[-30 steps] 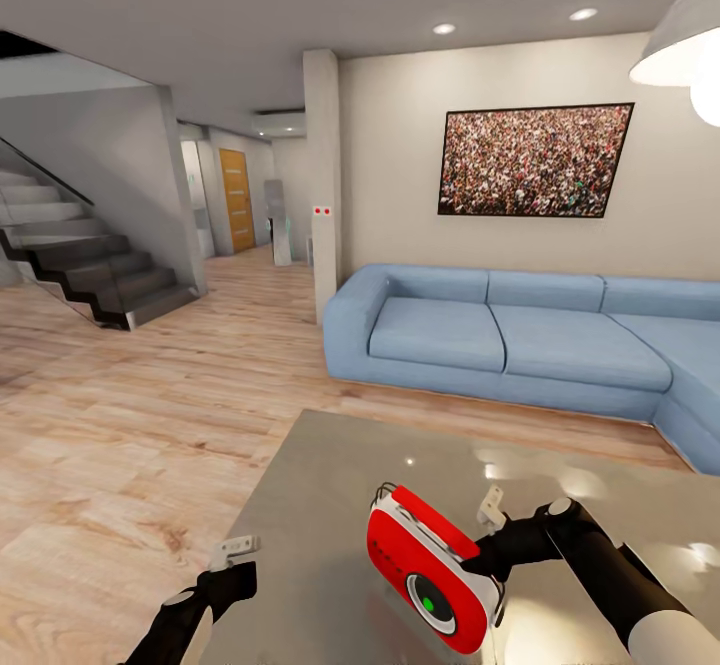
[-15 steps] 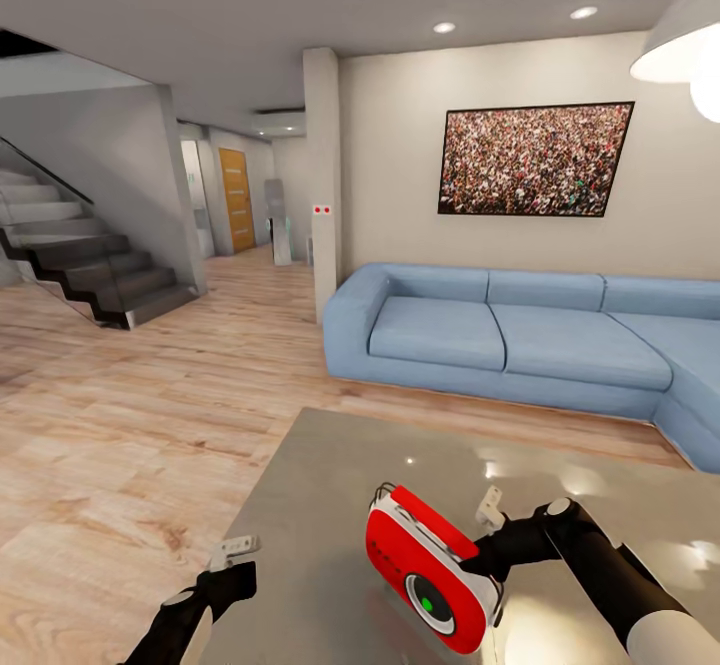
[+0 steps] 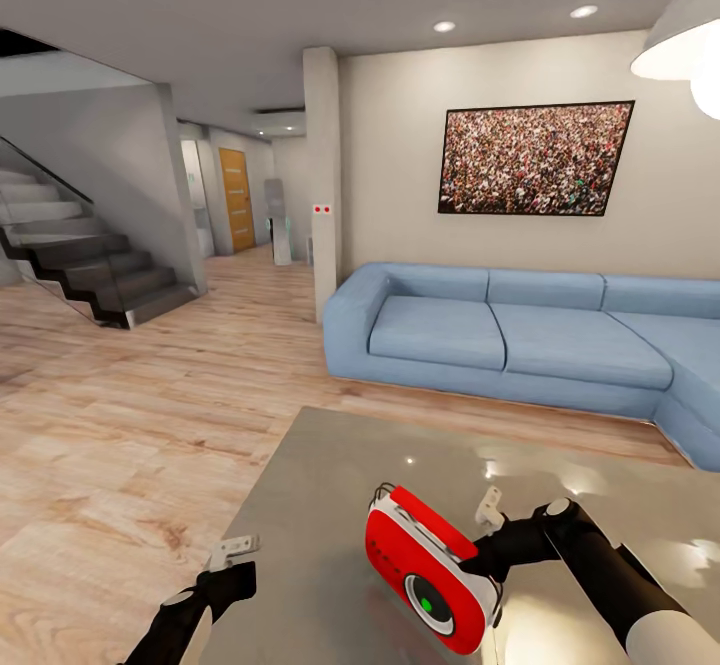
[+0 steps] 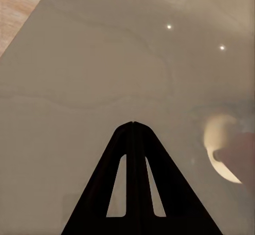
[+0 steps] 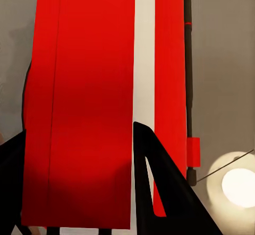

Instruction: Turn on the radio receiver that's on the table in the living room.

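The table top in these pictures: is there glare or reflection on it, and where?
Head view: the glossy grey table top shows pale lamp highlights beside the small red radio. Left wrist view: two small ceiling-light spots and a bright lamp reflection. Right wrist view: a round lamp glare beside the radio.

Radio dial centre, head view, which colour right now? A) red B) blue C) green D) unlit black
C: the centre of the round front dial on the radio receiver shows a green dot, ringed by black and white, while the radio sits on the table by the right gripper.
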